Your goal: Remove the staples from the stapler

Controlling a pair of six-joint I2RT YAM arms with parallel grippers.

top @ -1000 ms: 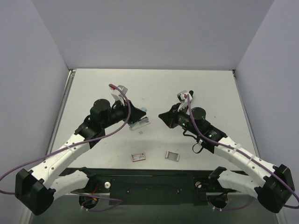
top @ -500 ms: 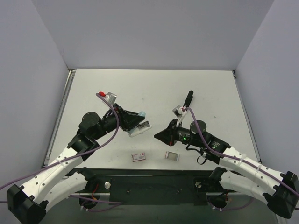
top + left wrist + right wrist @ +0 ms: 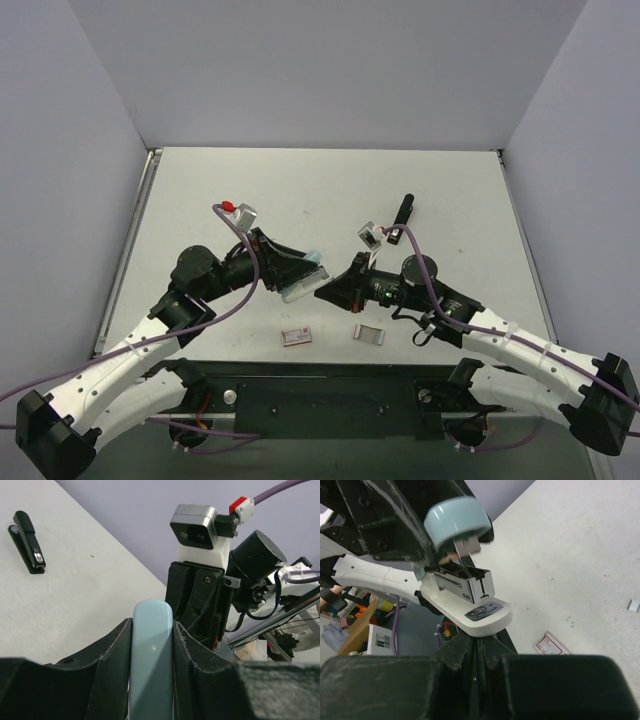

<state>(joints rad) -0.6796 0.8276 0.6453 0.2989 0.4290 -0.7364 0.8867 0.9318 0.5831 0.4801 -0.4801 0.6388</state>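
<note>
While the left end effector [image 3: 303, 270] grasps one blue stapler [image 3: 152, 652], the right end effector [image 3: 323, 291] is clenched; one black stapler [image 3: 403, 213] lies far.

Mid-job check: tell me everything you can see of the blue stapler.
The stapler has a glossy pale-blue plastic top, white base with grey anvil plate, and metal magazine between. It gapes open, top raised off the magazine. The left claw clamps the blue top from both sides. The shut right claw sits just at its front end; contact is unclear.
</note>
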